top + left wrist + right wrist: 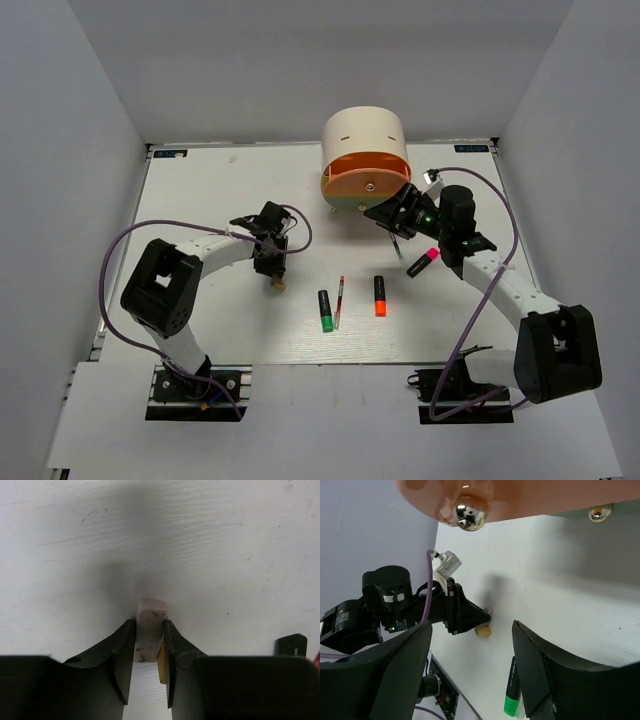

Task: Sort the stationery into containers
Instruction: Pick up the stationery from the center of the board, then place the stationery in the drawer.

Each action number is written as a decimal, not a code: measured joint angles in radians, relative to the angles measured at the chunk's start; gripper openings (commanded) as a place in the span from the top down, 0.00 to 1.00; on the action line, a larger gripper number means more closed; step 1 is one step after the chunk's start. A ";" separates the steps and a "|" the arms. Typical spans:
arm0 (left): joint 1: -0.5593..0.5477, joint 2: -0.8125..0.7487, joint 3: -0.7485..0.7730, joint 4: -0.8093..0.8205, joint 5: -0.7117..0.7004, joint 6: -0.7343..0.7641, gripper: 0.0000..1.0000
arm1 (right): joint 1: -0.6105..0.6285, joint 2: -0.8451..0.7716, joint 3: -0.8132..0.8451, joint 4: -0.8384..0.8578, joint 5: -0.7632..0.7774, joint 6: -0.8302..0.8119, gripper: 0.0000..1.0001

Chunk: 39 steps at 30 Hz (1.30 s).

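Eraser (150,611): on the table (225,540), mid-left, well in from every edge; second eraser (161,666) just beside it.
Left gripper (149,625): I see its fingers narrow, pinching the eraser.
Right gripper (393,215): wide, empty, just below the drawer unit (365,150).
Room: bare tabletop ahead of the left gripper.

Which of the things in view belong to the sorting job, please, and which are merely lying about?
Job: drawer unit; green highlighter; orange highlighter; pink highlighter; red pen; eraser between the left gripper's fingers.
Lying about: nothing loose that I can see; just the arms' purple cables and the table.
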 measured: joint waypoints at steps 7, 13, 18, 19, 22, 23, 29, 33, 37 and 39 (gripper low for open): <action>-0.021 -0.006 0.067 -0.056 -0.047 -0.010 0.77 | 0.000 -0.044 0.000 0.034 -0.077 -0.144 0.10; -0.021 -0.026 0.342 -0.058 -0.025 -0.025 0.80 | 0.000 -0.172 0.000 0.044 -0.103 -0.439 0.44; -0.021 -0.026 0.560 0.007 0.029 -0.032 0.81 | -0.001 -0.257 -0.027 0.024 -0.093 -0.607 1.00; -0.021 -0.023 0.597 0.016 0.040 -0.035 0.81 | -0.001 -0.277 -0.042 0.022 -0.089 -0.629 1.00; -0.021 0.006 0.717 0.050 0.080 -0.044 0.81 | -0.001 -0.309 -0.074 0.011 -0.078 -0.681 1.00; -0.021 0.021 0.756 0.067 0.095 -0.049 0.81 | -0.001 -0.313 -0.082 0.008 -0.075 -0.694 1.00; -0.021 0.115 0.855 0.179 0.186 -0.072 0.81 | -0.003 -0.317 -0.114 -0.015 -0.061 -0.760 1.00; -0.021 0.187 0.853 0.253 0.253 -0.092 0.82 | -0.005 -0.317 -0.120 -0.015 -0.060 -0.788 1.00; -0.026 0.234 0.843 0.325 0.293 -0.106 0.82 | -0.005 -0.321 -0.125 -0.014 -0.056 -0.808 1.00; -0.031 0.241 0.837 0.354 0.304 -0.110 0.79 | -0.005 -0.326 -0.135 -0.015 -0.056 -0.816 1.00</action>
